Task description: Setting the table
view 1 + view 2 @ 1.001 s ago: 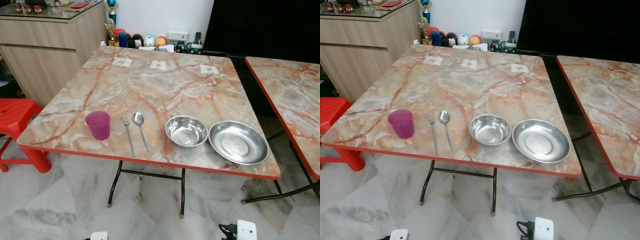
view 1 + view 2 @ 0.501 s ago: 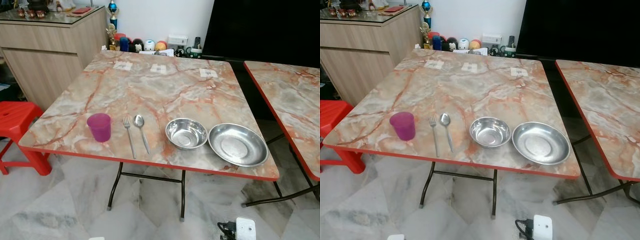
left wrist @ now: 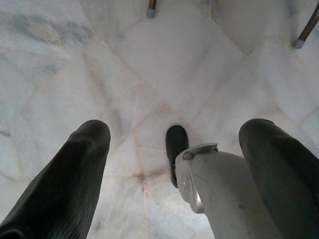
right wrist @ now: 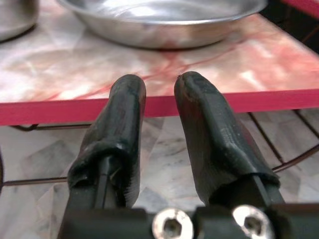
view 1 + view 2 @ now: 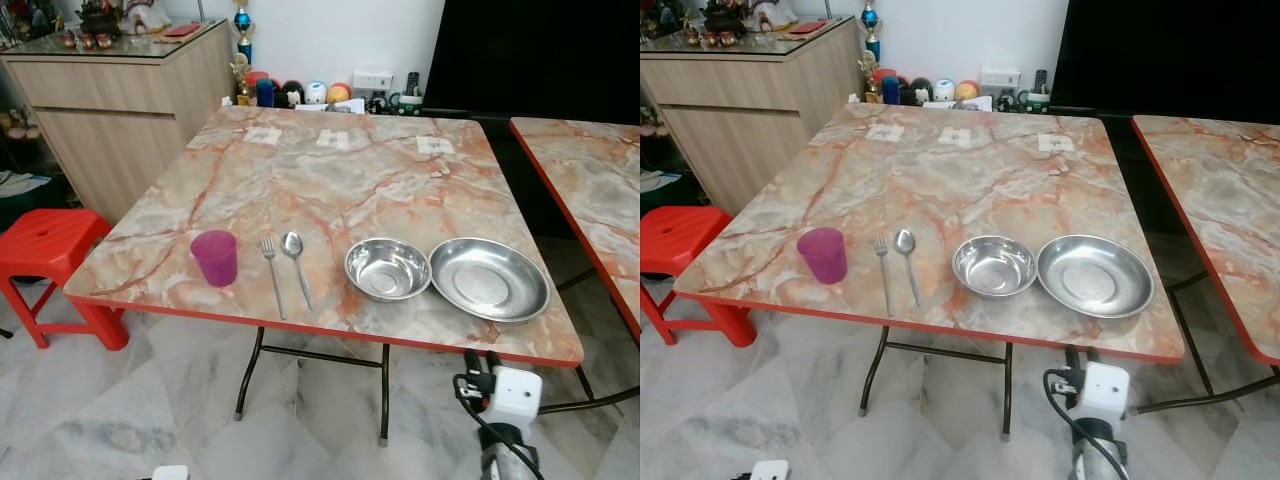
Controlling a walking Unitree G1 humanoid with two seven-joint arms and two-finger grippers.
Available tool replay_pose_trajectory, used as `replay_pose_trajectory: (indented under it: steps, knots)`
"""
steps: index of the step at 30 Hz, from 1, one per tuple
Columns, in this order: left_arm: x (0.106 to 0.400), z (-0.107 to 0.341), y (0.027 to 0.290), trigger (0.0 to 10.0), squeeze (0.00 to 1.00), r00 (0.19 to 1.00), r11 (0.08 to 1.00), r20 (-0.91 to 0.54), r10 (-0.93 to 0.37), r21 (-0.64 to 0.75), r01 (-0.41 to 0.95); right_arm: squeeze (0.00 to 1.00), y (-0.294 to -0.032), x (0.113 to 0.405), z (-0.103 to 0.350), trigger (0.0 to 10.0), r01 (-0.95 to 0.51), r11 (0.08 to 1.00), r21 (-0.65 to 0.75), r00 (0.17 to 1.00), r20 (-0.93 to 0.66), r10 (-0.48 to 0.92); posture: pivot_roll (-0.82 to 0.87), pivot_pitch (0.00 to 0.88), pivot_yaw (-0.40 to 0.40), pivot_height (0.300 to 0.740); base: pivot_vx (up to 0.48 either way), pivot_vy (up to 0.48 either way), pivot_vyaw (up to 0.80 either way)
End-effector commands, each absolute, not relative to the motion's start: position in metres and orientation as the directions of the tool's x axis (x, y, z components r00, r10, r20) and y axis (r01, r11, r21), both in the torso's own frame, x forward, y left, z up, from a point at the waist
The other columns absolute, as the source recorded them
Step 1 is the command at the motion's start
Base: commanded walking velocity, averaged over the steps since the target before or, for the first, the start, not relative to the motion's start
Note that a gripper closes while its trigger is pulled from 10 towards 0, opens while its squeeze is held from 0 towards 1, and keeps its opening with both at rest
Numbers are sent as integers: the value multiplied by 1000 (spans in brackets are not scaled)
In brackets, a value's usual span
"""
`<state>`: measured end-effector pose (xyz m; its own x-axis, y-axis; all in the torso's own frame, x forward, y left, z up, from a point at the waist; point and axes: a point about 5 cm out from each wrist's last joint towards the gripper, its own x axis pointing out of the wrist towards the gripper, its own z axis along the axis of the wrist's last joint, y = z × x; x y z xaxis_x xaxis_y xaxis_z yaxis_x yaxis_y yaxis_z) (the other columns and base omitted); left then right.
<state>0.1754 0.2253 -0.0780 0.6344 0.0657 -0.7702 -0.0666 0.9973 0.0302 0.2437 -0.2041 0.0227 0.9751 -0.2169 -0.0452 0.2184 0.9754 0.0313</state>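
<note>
Below table edge, right end effector nearly closed, facing plate

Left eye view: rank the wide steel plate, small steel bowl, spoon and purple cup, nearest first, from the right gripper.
From the right gripper, below the table's near edge:
1. Wide steel plate, just above it.
2. Small steel bowl, left of the plate.
3. Spoon, beside the fork.
4. Purple cup, far left.

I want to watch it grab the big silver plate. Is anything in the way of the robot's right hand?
Nothing visible. The right gripper sits just below the table's red edge, and the plate lies right above, with bare tabletop between.
</note>
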Motion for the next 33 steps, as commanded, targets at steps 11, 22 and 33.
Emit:
replay_pose_trajectory:
  steps: [11,22,33]
  knots:
    - [173,-80,220,10000,0,635,998,-771,51,22,-53,0,-217,232,47,10000,274,960,48,961,12,-275,-19,57,-23,740,0,0,0]
    - [175,-80,215,10000,0,635,998,-771,49,16,-57,1000,-224,258,65,10000,325,926,190,943,8,-332,-19,72,-36,740,0,0,0]
    - [167,-81,225,10000,0,626,996,-776,77,39,-74,1000,-224,260,68,10000,344,908,241,937,-20,-350,-16,87,-36,740,0,0,0]
